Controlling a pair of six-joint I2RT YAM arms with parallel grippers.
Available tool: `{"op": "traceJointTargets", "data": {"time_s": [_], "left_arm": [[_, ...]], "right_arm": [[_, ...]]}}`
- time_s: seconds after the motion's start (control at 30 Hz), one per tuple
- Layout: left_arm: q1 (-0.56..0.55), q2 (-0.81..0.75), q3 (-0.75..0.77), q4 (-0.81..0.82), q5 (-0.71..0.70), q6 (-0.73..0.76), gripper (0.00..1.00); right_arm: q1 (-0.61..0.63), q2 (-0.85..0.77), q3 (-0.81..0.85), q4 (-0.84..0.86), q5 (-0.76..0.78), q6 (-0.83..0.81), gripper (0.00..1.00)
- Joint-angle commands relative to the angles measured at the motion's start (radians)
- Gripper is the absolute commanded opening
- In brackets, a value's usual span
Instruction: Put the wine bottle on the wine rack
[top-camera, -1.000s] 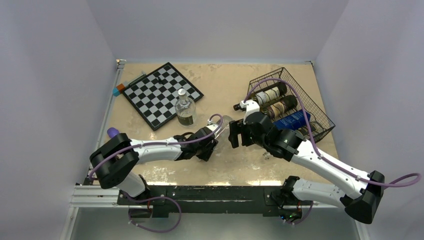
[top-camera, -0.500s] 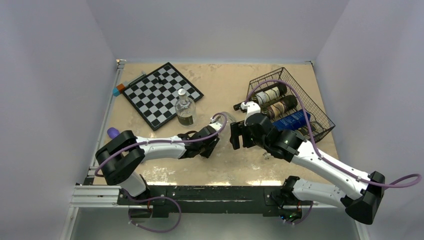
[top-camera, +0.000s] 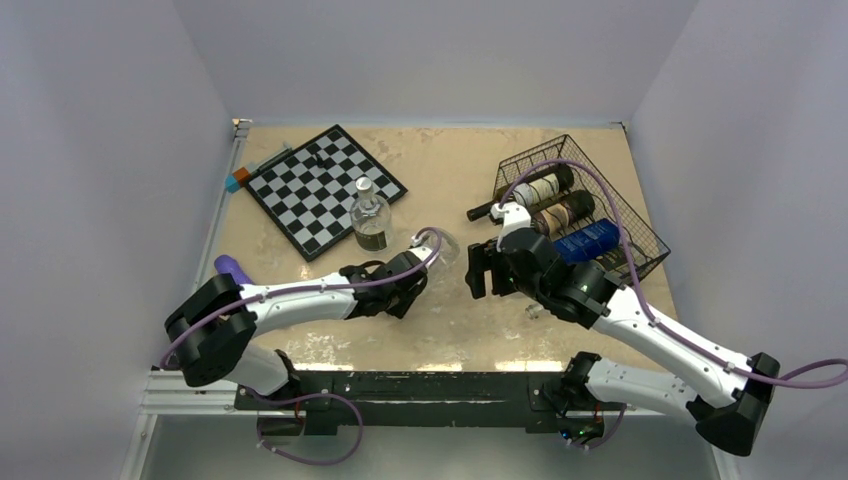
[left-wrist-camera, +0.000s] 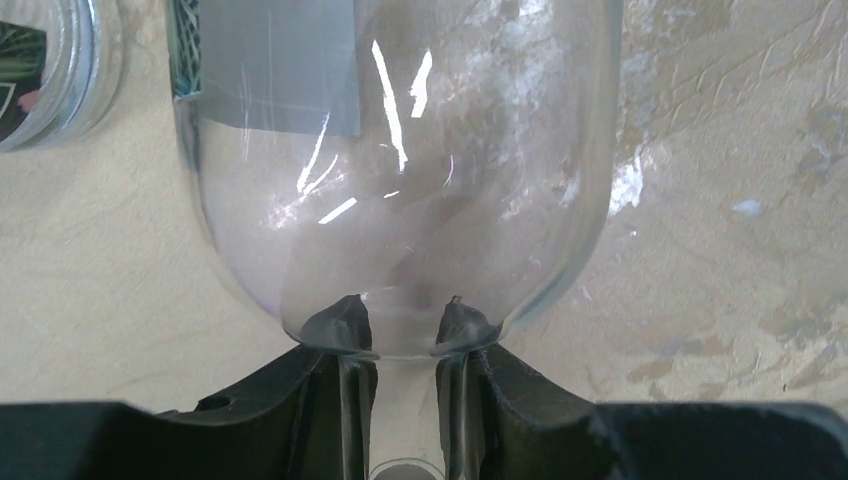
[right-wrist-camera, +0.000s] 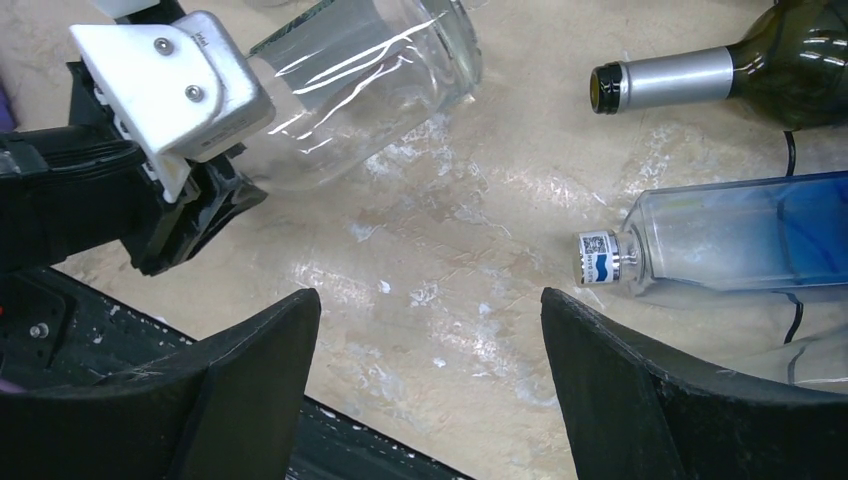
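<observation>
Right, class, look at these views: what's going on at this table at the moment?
The left tool is shut on the neck of a clear glass bottle, which lies on its side near the middle of the table. The right tool hangs open beside it, holding nothing. The wine rack on the right already holds several bottles; the clear one has not reached it yet.

I list: left arm (top-camera: 300, 294) and right arm (top-camera: 655, 335), white shells, black joints; purple cable (top-camera: 800, 378) running along each; white wrist plate (right-wrist-camera: 170, 85), two screws; black fingers (right-wrist-camera: 640, 400).
</observation>
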Motion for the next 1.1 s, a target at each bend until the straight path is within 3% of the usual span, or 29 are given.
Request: {"op": "traceJointTargets", "data": {"time_s": [0.0, 0.37, 0.6, 0.8, 1.07], "left_arm": [[-0.005, -0.115, 0.120, 0.056, -0.065, 0.007, 0.00], [-0.005, -0.226, 0.215, 0.035, -0.031, 0.035, 0.00], [-0.006, -0.252, 0.295, 0.078, -0.012, 0.062, 0.00], [0.013, -0.088, 0.516, 0.074, 0.053, 0.208, 0.00], [0.051, 0.186, 0.864, 0.076, 0.216, 0.358, 0.00]], "right_arm": [[-0.003, -0.027, 0.050, -0.015, 0.046, 0.023, 0.85], [-0.003, -0.086, 0.067, -0.058, 0.090, 0.041, 0.85], [-0.002, -0.159, 0.110, -0.124, 0.195, 0.034, 0.85], [-0.007, -0.204, 0.164, -0.280, 0.377, 0.098, 0.86], [-0.028, -0.274, 0.151, -0.525, 0.485, 0.308, 0.85]]}}
